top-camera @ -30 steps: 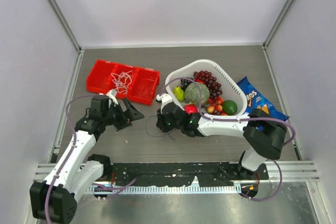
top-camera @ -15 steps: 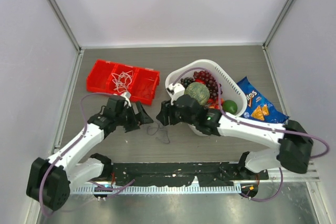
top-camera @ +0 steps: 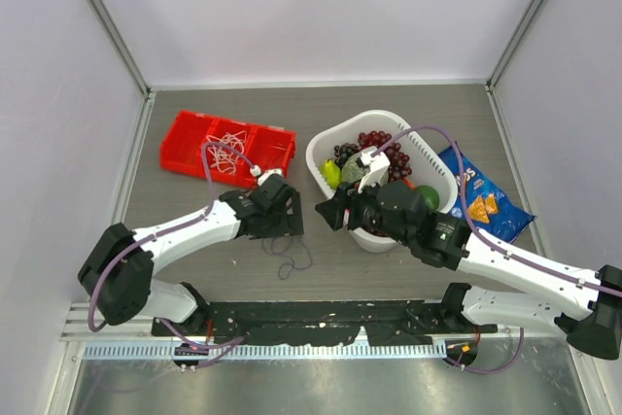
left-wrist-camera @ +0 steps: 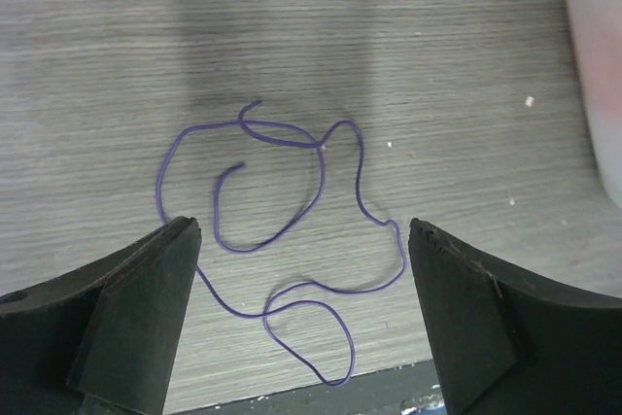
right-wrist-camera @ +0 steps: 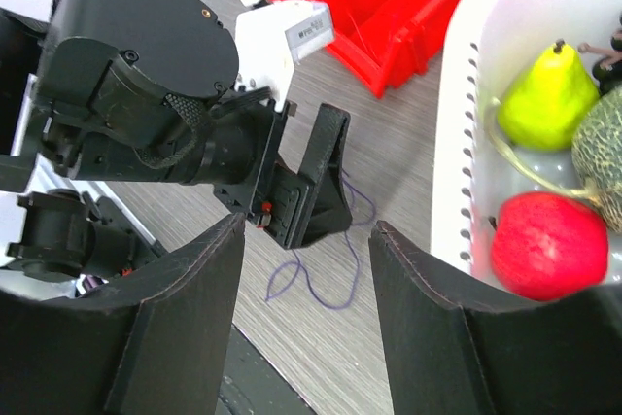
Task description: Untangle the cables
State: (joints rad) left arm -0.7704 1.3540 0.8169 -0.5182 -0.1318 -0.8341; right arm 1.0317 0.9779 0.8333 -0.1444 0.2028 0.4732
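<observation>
1. Red bin (top-camera: 180, 143): white cables (top-camera: 225, 148) are heaped inside, apart from both grippers.
2. Right gripper (right-wrist-camera: 306, 225): jaws parted, nothing held. It is stationed by the white basket (right-wrist-camera: 457, 143), farther from the loose cord.
3. Left gripper (left-wrist-camera: 301, 235): jaws spread wide, empty. It is judged the nearer.
4. Purple cable (left-wrist-camera: 318, 157): laid loose on the table (left-wrist-camera: 437, 46), directly beneath the left gripper, its sprawl elongated diagonally between the jaws.
</observation>
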